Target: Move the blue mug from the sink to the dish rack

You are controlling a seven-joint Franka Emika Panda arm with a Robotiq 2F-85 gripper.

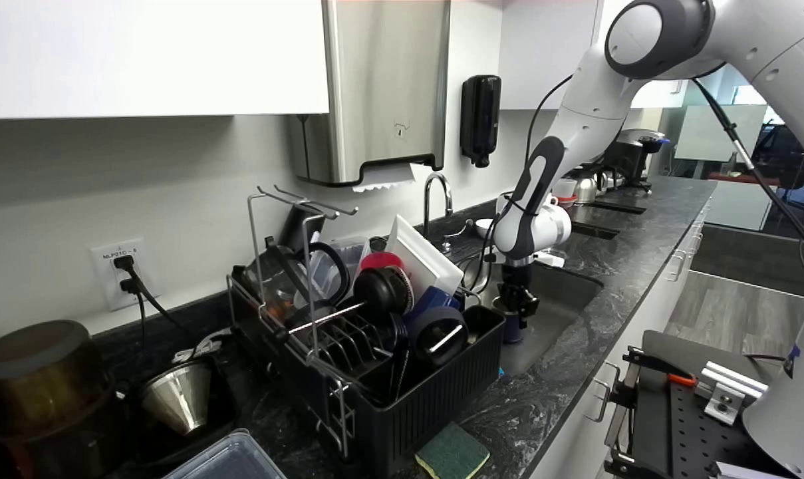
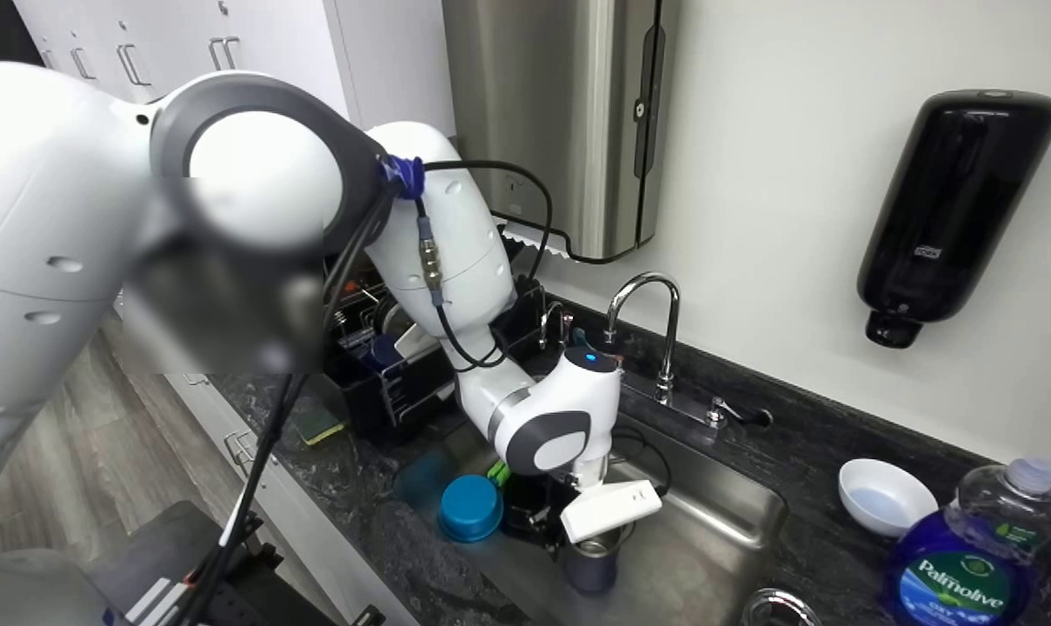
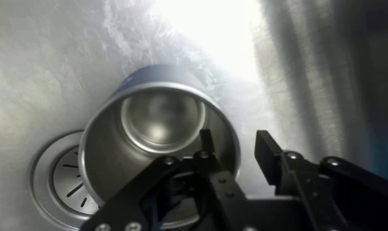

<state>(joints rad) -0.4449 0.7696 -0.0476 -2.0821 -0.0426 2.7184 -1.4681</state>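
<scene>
The gripper point(image 3: 235, 147) stands partly spread, grasping nothing: one finger over the mouth of the blue mug point(image 3: 149, 139), the other outside its rim, contact unclear. Near it sits a round teal vessel point(image 2: 471, 507); dishes point(image 1: 423, 256) crowd the dish rack point(image 1: 421, 406). The mug stands upright in the sink point(image 2: 690, 569), below the gripper, beside the drain point(image 3: 67, 183).

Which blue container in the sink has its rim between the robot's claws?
The dark blue, metal-lined mug: in the wrist view, its rim shows between the jaws of the open gripper. The bright blue container lies outside them.
</scene>
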